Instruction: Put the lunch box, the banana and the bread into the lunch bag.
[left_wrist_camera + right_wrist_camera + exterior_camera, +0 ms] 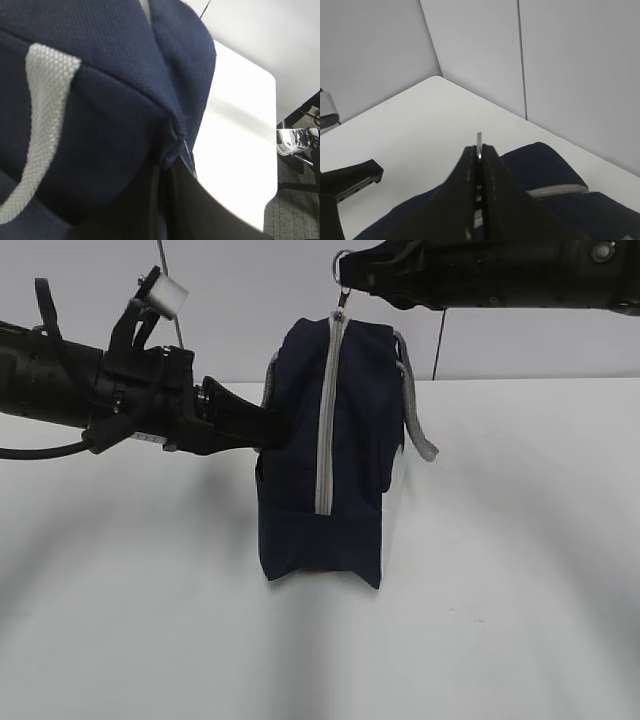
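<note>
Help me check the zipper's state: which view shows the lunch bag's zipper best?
The exterior view: the grey zipper runs closed down the lunch bag, its ring pull in the right gripper. The right wrist view shows only the pinched ring; the left wrist view, fabric.

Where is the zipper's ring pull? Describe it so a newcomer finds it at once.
Start at the navy lunch bag standing alone on the white table. Follow its grey zipper up the near end to the bag's top. There the ring pull is pinched in the shut right gripper reaching in from the upper right: a small metal loop, unlike the woven grey handles.
</note>
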